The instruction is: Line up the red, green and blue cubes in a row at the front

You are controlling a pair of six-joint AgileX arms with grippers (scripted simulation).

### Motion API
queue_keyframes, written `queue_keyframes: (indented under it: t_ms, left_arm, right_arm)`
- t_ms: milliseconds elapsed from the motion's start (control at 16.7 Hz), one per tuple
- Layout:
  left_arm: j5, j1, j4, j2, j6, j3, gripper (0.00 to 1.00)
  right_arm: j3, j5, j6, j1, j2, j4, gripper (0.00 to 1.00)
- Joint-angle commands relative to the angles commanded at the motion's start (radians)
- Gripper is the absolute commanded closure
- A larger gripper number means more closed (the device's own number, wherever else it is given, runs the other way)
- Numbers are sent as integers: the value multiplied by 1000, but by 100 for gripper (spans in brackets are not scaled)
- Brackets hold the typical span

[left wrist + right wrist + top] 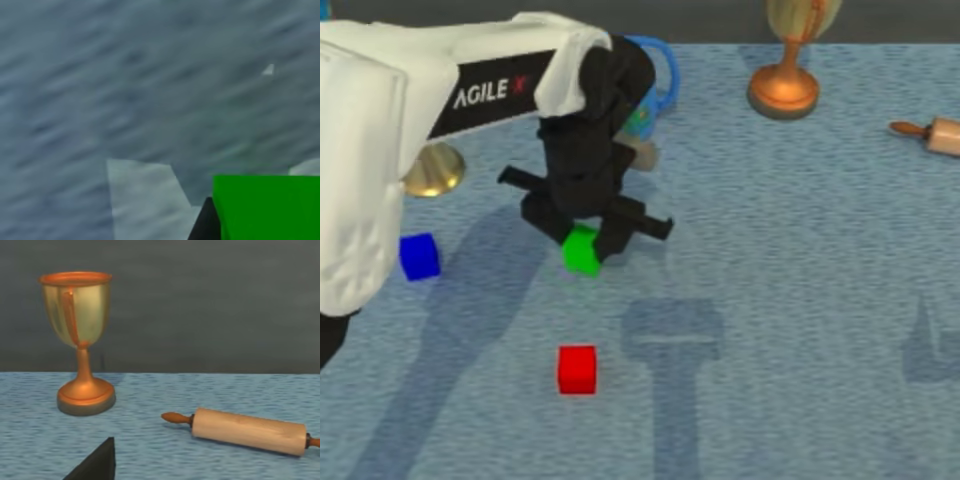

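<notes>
My left gripper [582, 246] is shut on the green cube [582, 252], holding it left of the table's middle. In the left wrist view the green cube [267, 207] fills the corner, with one dark finger [204, 225] against its side and blue cloth beyond. The red cube [577, 369] sits on the cloth nearer the front, almost straight in front of the green one. At the left, beside my left arm's white casing, rests the blue cube [419, 256]. My right gripper [100, 465] is out of the top view.
A golden goblet [785, 85] stands at the back, a wooden rolling pin [932, 133] lies at the back right. A blue watering can [658, 70] is partly hidden behind my left arm. A brass object [432, 170] sits at the back left.
</notes>
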Motion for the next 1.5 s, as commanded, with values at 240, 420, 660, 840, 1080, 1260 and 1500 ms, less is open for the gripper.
queue_keyframes:
  t_ms: [240,420,660,840,1080,1260,1500]
  left_arm:
    - [0,12,-142,-42,-2,92,100]
    - [1,15,-159,-51,-2,106,100]
    - [0,1,-156,-51,-15,101,100]
    - [-4,-44,-154,-75,-112,74,100]
    - [-10,-141,-149,-135,-361,-2,100]
    - [-13,-221,-145,-184,-573,-66,100]
    - [-18,-295,-133,-242,-741,-126,100]
  right_arm:
    - [0,0,0,0,0,0,0]
    - [0,0,0,0,0,0,0]
    - [0,0,0,0,0,0,0]
    - [0,0,0,0,0,0,0]
    - [0,0,0,0,0,0,0]
    - [0,0,0,0,0,0,0]
    - [0,0,0,0,0,0,0]
